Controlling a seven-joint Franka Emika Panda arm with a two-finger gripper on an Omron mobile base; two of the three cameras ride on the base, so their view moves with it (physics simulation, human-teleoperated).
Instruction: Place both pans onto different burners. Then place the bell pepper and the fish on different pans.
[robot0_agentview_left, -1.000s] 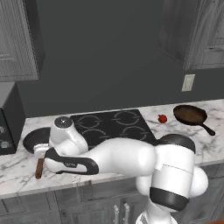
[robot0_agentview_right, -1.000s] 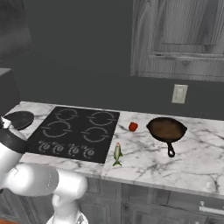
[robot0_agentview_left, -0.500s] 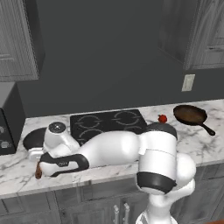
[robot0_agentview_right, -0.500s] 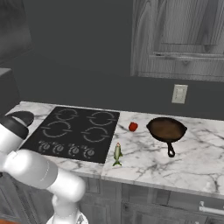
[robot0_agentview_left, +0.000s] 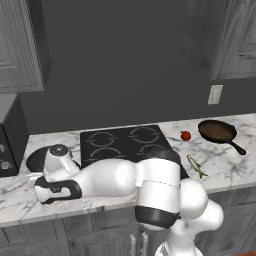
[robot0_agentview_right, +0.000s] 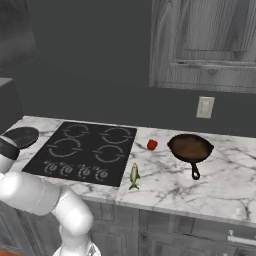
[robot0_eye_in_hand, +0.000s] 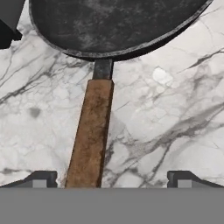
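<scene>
I have the black pan (robot0_eye_in_hand: 118, 26) in the hand view: a dull, mottled dark bowl with a worn pale rim, a short dark neck and a long reddish-brown wooden handle (robot0_eye_in_hand: 89, 131) running down towards my fingers (robot0_eye_in_hand: 43, 178). They stand wide apart and hold nothing; the handle's end lies between them, nearer the left one. This pan sits on the marble worktop (robot0_agentview_left: 15, 200) just left of the cooktop (robot0_agentview_right: 85, 150), off its burners (robot0_agentview_right: 112, 135). Right of the cooktop I see the bell pepper (robot0_agentview_right: 152, 145), small and red, then the brown pan (robot0_agentview_right: 190, 148) with its dark handle. The fish (robot0_agentview_right: 134, 175), greenish-yellow, lies by the cooktop's front right corner.
</scene>
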